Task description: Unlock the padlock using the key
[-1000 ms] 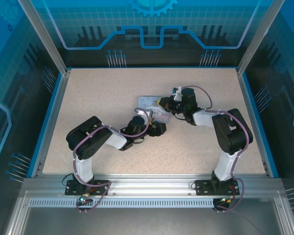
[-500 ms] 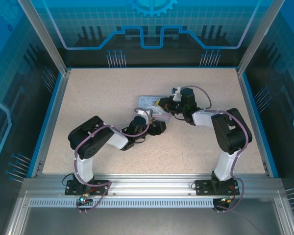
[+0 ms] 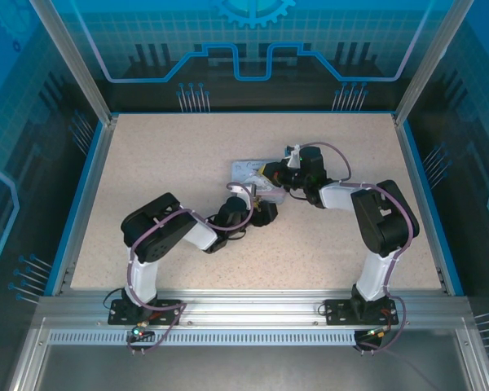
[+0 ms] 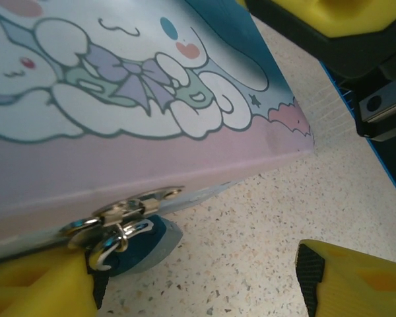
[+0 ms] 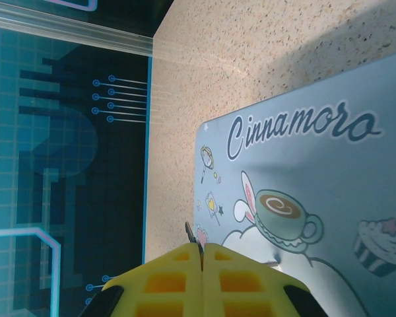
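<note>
**Desk:** Top view?

**Me:** The tin (image 3: 253,171) sat mid-surface, the left end effector (image 3: 263,208) at its near side and the right end effector (image 3: 271,173) over it.

**Desk:** Left wrist?

**Me:** Jaws wide. The padlock (image 4: 122,238) hung on the hasp (image 4: 142,201), just beside one finger (image 4: 39,284).

**Desk:** Right wrist?

**Me:** Clamped on the key (image 5: 191,234), shaft along the fingers (image 5: 165,281). I judged the padlock lay below, nearward.

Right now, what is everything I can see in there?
tin box: one, pale blue-lilac with cartoon rabbits, middle of the table.
padlock: one, dark body with a silvery shackle, hanging from the clasp on the tin box's side wall.
key: one, thin dark sliver, pinched in the right gripper.
table: one, speckled beige, blue-edged.
left gripper: one, yellow fingers, open, next to the padlock.
right gripper: one, yellow fingers, shut on the key, over the tin box's lid.
</note>
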### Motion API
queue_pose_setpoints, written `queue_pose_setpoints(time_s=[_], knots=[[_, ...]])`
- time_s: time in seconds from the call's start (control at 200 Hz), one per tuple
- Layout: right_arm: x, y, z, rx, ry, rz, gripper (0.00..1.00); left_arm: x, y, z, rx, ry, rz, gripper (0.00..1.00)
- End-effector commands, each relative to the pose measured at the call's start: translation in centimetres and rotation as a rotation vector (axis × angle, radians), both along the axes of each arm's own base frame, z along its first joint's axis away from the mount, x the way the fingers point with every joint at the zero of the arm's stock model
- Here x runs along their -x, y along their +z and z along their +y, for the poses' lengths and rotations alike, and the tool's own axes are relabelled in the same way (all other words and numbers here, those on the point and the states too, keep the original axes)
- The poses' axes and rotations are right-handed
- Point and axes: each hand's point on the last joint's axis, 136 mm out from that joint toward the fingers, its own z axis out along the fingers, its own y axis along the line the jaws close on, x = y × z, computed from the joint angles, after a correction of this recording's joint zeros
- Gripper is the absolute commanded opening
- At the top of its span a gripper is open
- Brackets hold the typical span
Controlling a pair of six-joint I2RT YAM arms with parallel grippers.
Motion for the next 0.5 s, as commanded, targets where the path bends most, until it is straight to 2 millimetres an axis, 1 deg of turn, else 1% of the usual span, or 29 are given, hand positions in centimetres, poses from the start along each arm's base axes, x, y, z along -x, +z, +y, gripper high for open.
queue_pose_setpoints(time_s=[0.0, 0.13, 0.215, 0.305, 0.495], knots=[[0.2, -0.1, 0.8, 0.002, 0.032, -0.001, 0.00, 1.4, -2.9, 0.1, -0.013, 0.003, 0.088, 0.73], [0.3, -0.3, 0.8, 0.004, 0.036, 0.003, 0.00, 1.0, -3.2, 1.2, 0.005, 0.076, 0.097, 0.68], [0.3, -0.4, 0.8, 0.005, 0.035, 0.005, 0.00, 0.9, -3.1, 1.5, 0.025, 0.101, 0.096, 0.63], [0.3, -0.6, 0.8, 0.005, 0.037, 0.007, 0.00, 0.9, -2.7, 1.3, 0.042, 0.097, 0.092, 0.59], [0.3, -0.7, 0.9, 0.005, 0.038, 0.011, 0.00, 1.3, -2.5, 0.2, 0.040, 0.058, 0.092, 0.58]])
